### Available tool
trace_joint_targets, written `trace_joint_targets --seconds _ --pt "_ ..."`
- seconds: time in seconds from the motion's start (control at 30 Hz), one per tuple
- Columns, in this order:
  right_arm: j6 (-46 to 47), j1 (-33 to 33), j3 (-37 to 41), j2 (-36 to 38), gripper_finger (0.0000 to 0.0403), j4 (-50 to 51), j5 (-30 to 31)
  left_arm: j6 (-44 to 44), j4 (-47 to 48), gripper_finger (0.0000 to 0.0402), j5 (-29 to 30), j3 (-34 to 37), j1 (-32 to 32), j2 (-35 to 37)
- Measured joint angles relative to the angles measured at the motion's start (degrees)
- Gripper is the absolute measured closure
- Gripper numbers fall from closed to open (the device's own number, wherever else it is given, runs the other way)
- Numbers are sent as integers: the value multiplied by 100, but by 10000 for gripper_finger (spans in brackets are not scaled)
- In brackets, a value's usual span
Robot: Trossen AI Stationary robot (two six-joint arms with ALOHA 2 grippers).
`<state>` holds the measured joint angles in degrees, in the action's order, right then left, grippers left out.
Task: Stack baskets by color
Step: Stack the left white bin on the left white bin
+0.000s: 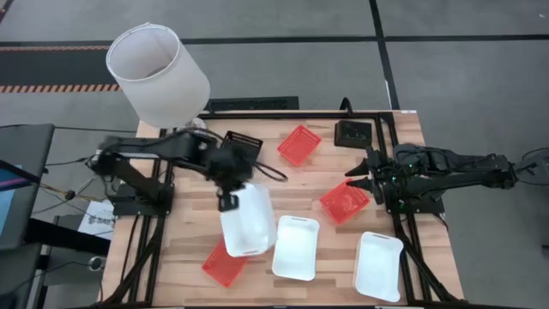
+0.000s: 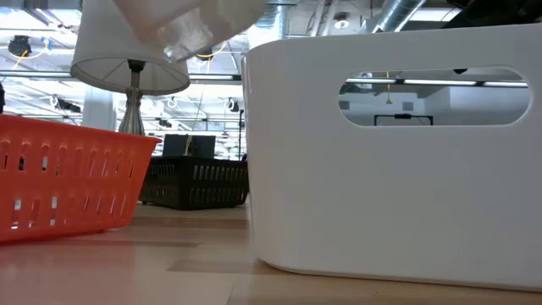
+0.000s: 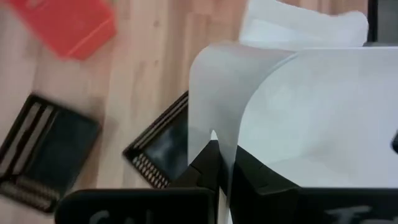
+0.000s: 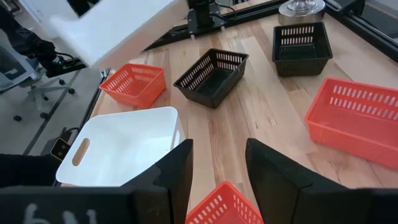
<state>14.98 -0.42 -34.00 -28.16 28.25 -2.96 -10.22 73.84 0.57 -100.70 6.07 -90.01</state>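
Baskets, white: one hangs above the table at about 8 o'clock from its centre, tilted. Two more lie flat, at 6 o'clock and between 4 and 5 o'clock.
Baskets, orange: one at 12 o'clock, one at 3 o'clock, one at 7 o'clock with the lifted white one overlapping it from above.
Baskets, black: one at 11 o'clock, one between 9 and 10 o'clock.
Left gripper: clamped on one wall of the lifted white basket, fingers pinching the thin plastic.
Right gripper: fingers part open and holding nothing, above the 3 o'clock orange basket; from its wrist camera that basket's rim sits between the fingers.
Hidden or unclear: the left arm covers part of the 11 o'clock black basket. The lifted basket is a blur in the low and right wrist views. In the low view a white basket fills most of the frame and blocks the table behind it; the orange one beside it is cut off at the edge.
Surface: pale wood planks on a black frame.
Room: white lampshade at 11 o'clock off the table corner; grey floor, striped tape, a monitor at 9 o'clock.
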Motion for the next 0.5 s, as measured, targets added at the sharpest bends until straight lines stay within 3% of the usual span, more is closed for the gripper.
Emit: trace_joint_targets --seconds 0.5 --pt "-4 1 0 0 233 24 0 1142 607 401 -159 -3229 303 -2714"
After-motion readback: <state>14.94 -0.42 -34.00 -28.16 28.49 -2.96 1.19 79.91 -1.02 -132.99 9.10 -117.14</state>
